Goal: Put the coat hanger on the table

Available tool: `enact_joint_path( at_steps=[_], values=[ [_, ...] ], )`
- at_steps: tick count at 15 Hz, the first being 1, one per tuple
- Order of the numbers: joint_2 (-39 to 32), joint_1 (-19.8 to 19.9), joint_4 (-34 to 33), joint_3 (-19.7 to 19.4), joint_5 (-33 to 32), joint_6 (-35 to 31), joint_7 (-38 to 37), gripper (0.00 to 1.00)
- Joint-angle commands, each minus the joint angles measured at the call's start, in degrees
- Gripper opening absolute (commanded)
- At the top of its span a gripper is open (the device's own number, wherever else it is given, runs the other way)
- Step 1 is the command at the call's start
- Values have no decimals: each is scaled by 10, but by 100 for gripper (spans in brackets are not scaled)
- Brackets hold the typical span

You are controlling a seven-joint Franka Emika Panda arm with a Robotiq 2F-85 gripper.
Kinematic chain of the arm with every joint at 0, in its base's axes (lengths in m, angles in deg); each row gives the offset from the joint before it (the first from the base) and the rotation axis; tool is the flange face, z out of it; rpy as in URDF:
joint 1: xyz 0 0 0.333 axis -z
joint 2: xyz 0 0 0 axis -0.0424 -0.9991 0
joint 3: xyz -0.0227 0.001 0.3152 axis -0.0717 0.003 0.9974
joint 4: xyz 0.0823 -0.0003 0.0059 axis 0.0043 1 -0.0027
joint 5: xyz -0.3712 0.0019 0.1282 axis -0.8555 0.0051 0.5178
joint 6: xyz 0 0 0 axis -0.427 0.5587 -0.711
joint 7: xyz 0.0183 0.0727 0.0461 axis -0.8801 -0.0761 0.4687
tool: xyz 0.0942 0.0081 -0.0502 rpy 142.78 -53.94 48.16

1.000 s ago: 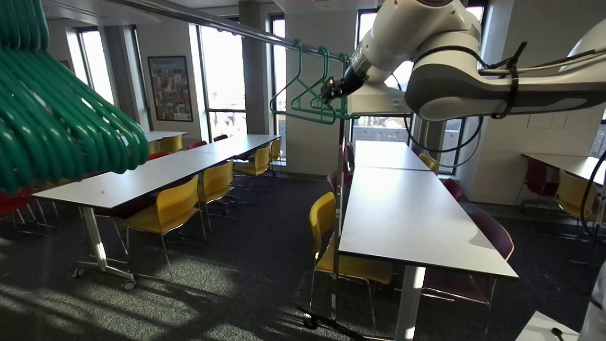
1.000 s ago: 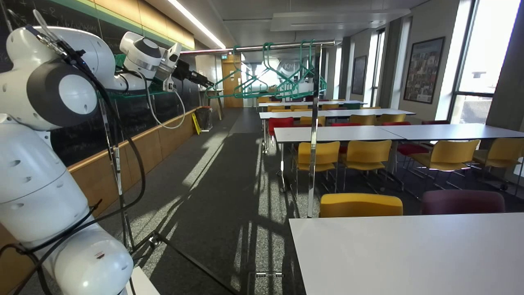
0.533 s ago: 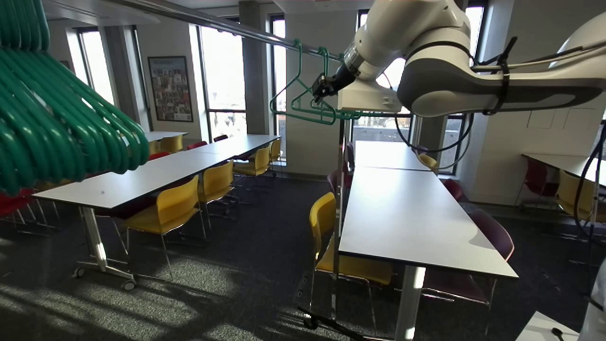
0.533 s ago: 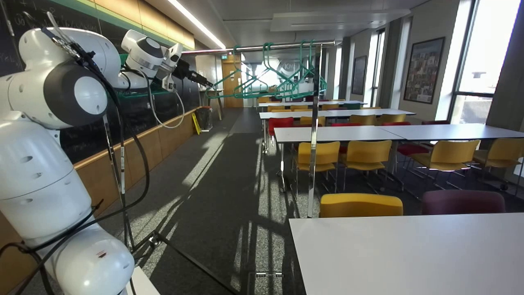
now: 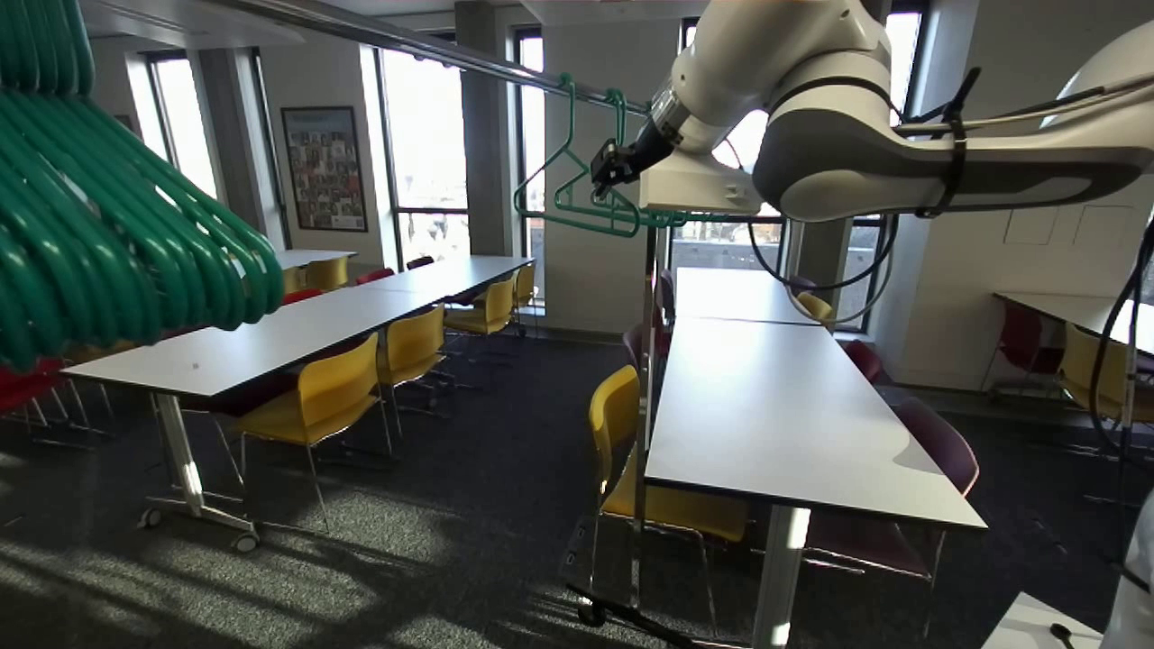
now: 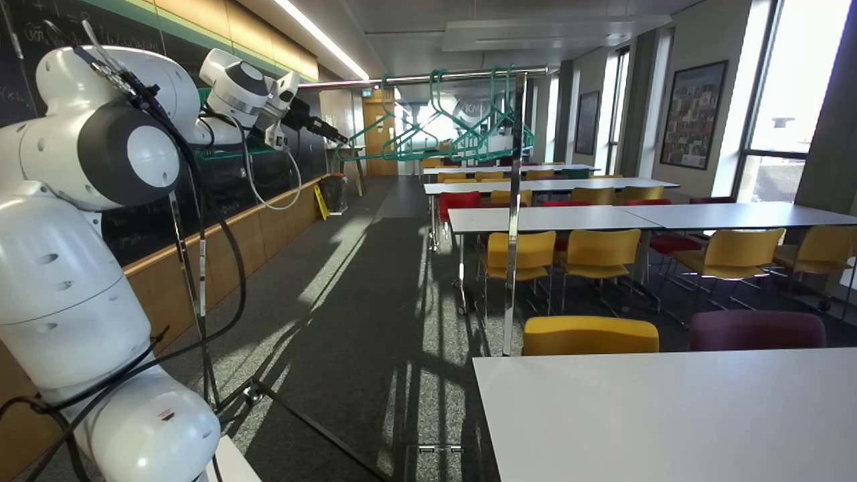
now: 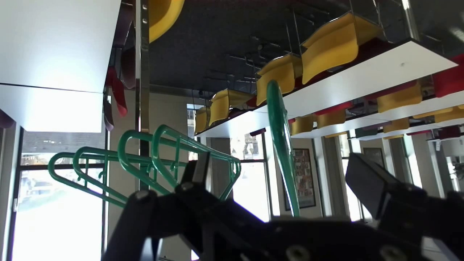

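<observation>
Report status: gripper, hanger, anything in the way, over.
Gripper open, nothing gripped. Coat hanger between the fingers, hooked on the rail. Other hangers to one side, might snag.

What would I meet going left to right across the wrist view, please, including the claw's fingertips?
White tabletop, chrome post, yellow chair at top, one fingertip, nearest coat hanger, opposite fingertip, red chair at right edge.

Coat hanger (image 7: pixel 282 148) hangs off the rail (image 6: pixel 469 75), corner between the gripper's (image 7: pixel 280 168) jaws, more hangers (image 7: pixel 156 154) by the end post (image 6: pixel 513 207). Plus chairs (image 5: pixel 338 388) along the table's (image 5: pixel 297 332) long edge.
</observation>
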Motion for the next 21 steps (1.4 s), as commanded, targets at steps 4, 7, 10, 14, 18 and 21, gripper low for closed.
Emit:
enact_joint_path(
  at_steps=[4,7,10,14,18,21],
  values=[
    [-13,-15,-16,-14,18,-3,2,100],
    [-17,-16,-16,-15,25,-3,5,66],
    [-18,-18,-17,-16,29,-2,6,45],
    [-18,-21,-18,-18,31,-1,8,15],
    [-16,-21,-17,-18,31,0,9,0],
    [-14,-21,-20,-18,25,1,13,1]
  ],
)
